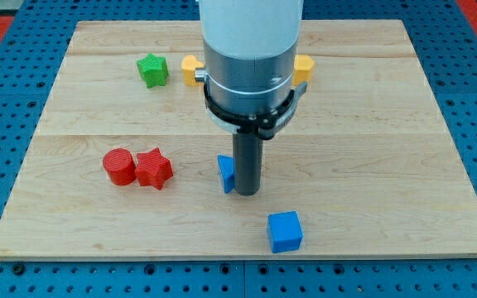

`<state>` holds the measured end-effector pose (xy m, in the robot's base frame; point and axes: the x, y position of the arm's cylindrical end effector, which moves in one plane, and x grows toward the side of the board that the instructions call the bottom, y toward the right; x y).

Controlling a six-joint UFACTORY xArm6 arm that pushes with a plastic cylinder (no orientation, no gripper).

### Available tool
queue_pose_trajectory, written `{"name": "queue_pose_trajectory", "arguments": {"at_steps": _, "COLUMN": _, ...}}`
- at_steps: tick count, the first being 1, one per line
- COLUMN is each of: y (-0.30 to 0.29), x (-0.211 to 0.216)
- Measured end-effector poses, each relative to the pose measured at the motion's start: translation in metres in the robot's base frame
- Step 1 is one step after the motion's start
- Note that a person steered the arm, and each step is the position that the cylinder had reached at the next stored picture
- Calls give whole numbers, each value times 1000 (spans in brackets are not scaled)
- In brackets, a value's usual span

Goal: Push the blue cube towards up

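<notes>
My tip (247,193) touches a blue block (226,173) (shape unclear).

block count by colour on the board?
Blue: 2, the blue cube and a blue block partly hidden behind my tip
Red: 2, the red cylinder and the red star
Green: 1, the green star
Yellow: 2, a yellow block and another yellow block, both partly behind the arm
Total: 7
</notes>
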<state>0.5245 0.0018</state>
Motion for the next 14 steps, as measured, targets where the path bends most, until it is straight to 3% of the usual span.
{"name": "queue_pose_trajectory", "arguments": {"at_steps": 1, "y": -7, "x": 0}}
{"name": "queue_pose_trajectory", "arguments": {"at_steps": 2, "y": 26, "x": 8}}
{"name": "queue_pose_trajectory", "arguments": {"at_steps": 3, "y": 133, "x": 14}}
{"name": "queue_pose_trajectory", "arguments": {"at_steps": 4, "y": 147, "x": 79}}
{"name": "queue_pose_trajectory", "arguments": {"at_steps": 6, "y": 102, "x": 94}}
{"name": "queue_pose_trajectory", "arguments": {"at_steps": 7, "y": 39, "x": 95}}
{"name": "queue_pose_trajectory", "arguments": {"at_steps": 11, "y": -3, "x": 36}}
{"name": "queue_pose_trajectory", "arguments": {"at_steps": 13, "y": 31, "x": 2}}
{"name": "queue_pose_trajectory", "arguments": {"at_steps": 14, "y": 19, "x": 5}}
